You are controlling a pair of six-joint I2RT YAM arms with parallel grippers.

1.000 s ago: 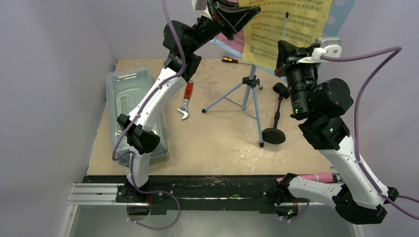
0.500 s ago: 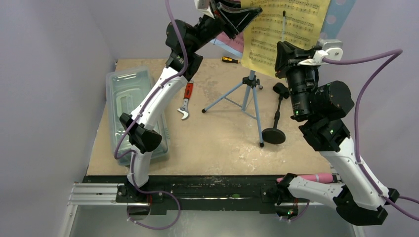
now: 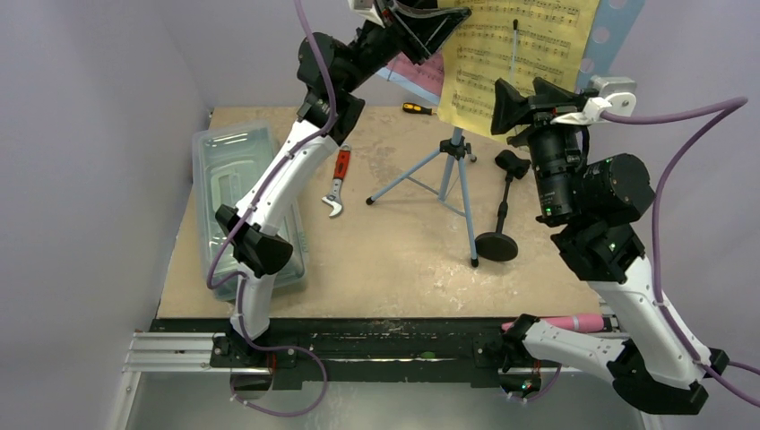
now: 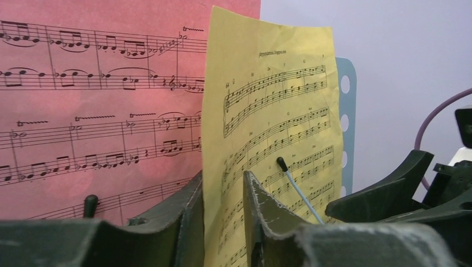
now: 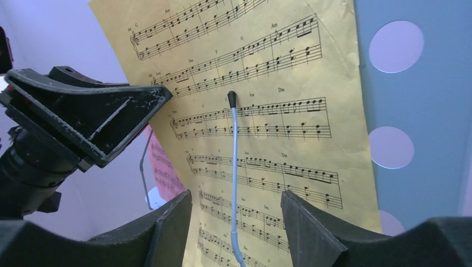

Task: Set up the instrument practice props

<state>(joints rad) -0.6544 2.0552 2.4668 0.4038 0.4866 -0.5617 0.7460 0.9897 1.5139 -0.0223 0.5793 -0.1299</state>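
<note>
Left end effector (image 4: 222, 192) above the far edge of the surface, jaws narrowly parted about the left edge of the yellow page (image 4: 273, 128); grip unclear. Page upright on the music stand (image 5: 423, 100), long axis vertical. Right end effector (image 5: 236, 203) wide open, empty, squarely facing the page's wire clip (image 5: 234, 167).

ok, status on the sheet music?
Left gripper: jaws slightly parted around edge of yellow sheet-music page. Right gripper: jaws open at retaining wire crossing that page. Blue music stand behind it.
</note>
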